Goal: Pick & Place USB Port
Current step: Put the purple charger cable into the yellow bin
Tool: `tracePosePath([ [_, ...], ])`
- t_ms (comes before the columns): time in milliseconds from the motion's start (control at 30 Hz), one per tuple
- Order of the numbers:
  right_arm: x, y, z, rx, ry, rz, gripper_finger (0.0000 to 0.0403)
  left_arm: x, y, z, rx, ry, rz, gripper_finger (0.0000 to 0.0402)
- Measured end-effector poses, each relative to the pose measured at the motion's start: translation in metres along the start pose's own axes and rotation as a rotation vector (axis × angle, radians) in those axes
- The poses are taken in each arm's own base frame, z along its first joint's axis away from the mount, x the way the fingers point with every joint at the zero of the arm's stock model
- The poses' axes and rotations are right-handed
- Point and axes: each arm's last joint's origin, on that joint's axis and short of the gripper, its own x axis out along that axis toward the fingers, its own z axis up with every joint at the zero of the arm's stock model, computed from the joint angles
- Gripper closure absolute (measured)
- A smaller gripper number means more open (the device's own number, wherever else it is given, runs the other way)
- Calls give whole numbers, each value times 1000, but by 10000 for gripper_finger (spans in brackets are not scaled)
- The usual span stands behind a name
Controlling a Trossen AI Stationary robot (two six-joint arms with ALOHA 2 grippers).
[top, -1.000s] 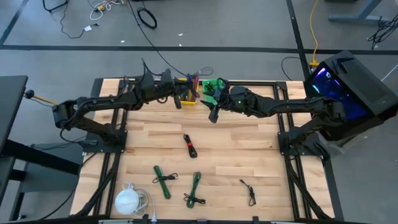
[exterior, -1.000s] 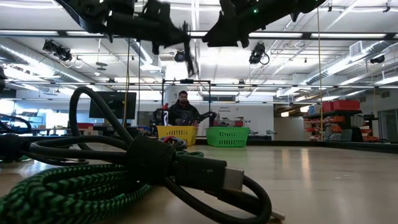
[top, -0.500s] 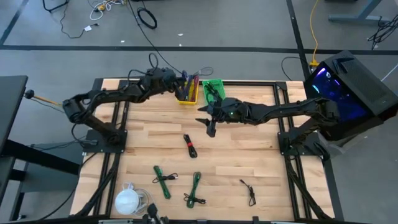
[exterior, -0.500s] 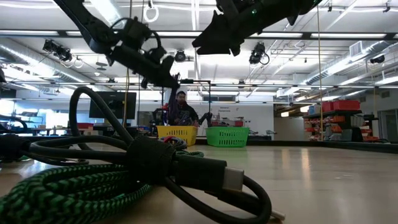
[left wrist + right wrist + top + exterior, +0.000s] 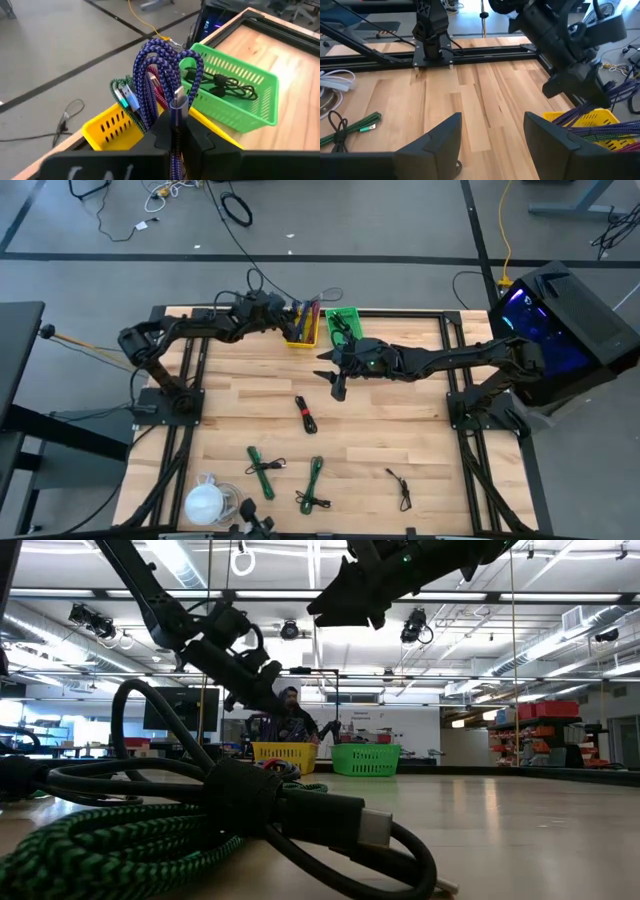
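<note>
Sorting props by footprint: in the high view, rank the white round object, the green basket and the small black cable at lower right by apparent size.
1. White round object
2. Green basket, only slightly smaller, so these two are nearly tied
3. Small black cable, clearly smallest

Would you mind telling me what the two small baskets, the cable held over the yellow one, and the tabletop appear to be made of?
Green basket and yellow basket: likely moulded plastic, with slotted walls and an even, bright colour. Cable, pinched by the left gripper: woven fabric sleeve, judging by its blue-purple braid pattern, ending in a metallic-looking plug. Tabletop: pale wood, probably butcher-block, given its visible planks and grain.
</note>
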Motion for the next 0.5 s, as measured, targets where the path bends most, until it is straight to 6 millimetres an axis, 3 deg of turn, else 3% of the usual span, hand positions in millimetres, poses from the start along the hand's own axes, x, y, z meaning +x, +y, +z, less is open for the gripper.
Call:
tracePosePath([
  [200, 0, 0, 0, 0, -2, 0, 188, 1, 2, -1, -42, 2, 37, 368],
  [500, 0, 0, 0, 2, -1, 0, 188, 1, 4, 4, -73, -68, 142, 219],
])
